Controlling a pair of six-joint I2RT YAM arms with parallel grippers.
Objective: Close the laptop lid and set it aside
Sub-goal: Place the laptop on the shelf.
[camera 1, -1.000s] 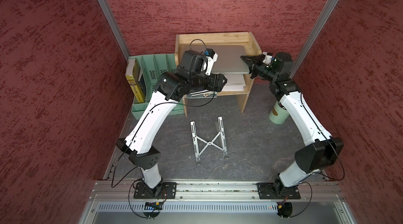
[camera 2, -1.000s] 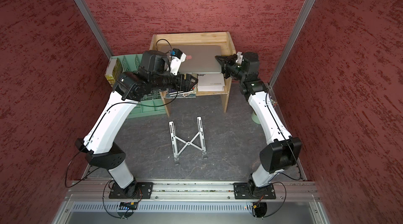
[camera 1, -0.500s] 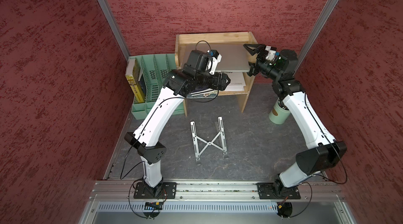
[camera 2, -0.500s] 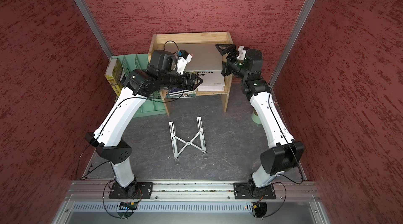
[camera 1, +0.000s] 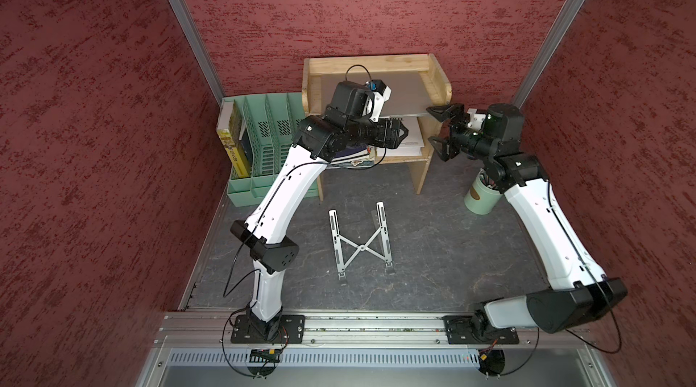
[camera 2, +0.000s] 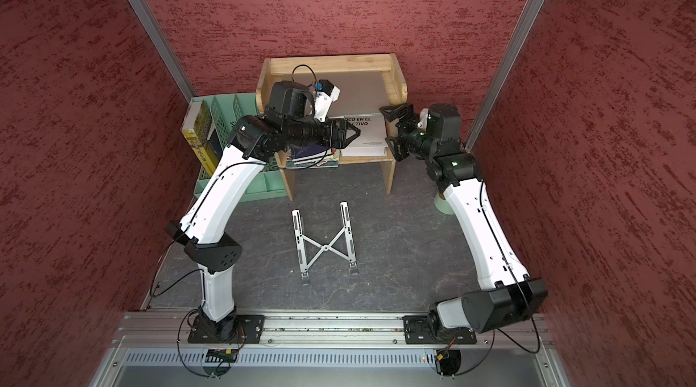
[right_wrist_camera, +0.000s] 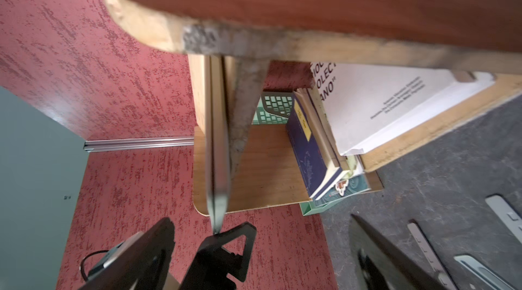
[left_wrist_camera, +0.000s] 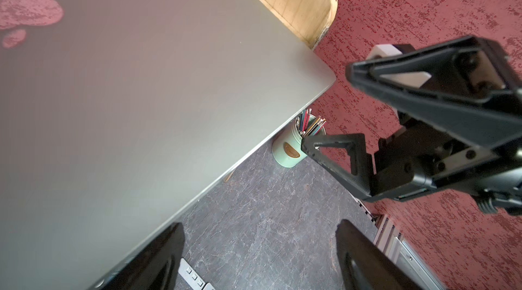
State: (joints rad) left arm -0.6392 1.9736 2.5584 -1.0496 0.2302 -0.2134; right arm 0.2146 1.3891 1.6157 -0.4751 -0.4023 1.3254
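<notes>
Wooden shelf point(camera 1: 371, 63) carries the laptop point(camera 1: 406, 98) flat on top, its lid point(left_wrist_camera: 141, 91) shut. My right pincer point(camera 1: 430, 125) gapes just off a front corner and my left pincer point(left_wrist_camera: 258, 225) is spread at the front edge. I'd back both straight out without nudging.

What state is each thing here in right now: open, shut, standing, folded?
laptop lid: shut, lying flat on top of the wooden shelf.
left gripper: jaws open, empty.
right gripper: jaws open, empty.
folding stand: spread open, nothing on it.
pencil cup: upright, holding pencils.
</notes>
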